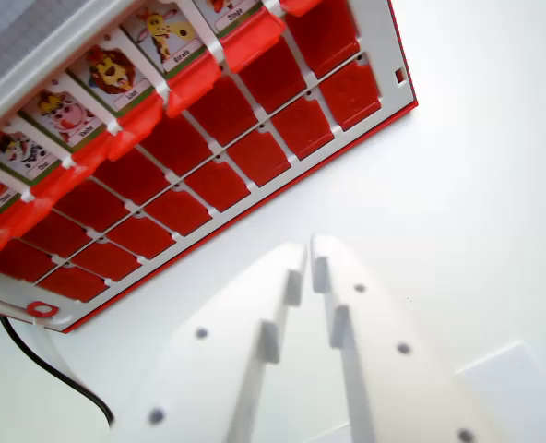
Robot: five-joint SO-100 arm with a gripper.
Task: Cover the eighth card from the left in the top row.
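A red and white game board (pixel 384 88) is seen in the upper left of the wrist view, tilted so its long axis runs from lower left to upper right. Two rows of flat red flaps (pixel 219 183) are laid down on its lower part, glossy plastic, roughly square with small tabs, separated by white ribs. Above them a row of upright picture cards is shown in white frames: a lion card (pixel 114 72), a giraffe card (pixel 170 35), a cow-like card (pixel 61 115), a black and white animal card (pixel 17 149); more are cut off at the edges. Which card is the eighth cannot be told, as the row runs out of view. A grey textured strip (pixel 24 37) is seen beyond the cards at top left. The board rests on a plain white table (pixel 476 203). The white plastic gripper (pixel 309 250) is held below the board, apart from it, fingertips pressed nearly together with nothing between them. A black cable (pixel 56 369) is curved at lower left. A white sheet corner (pixel 513 378) lies lower right.
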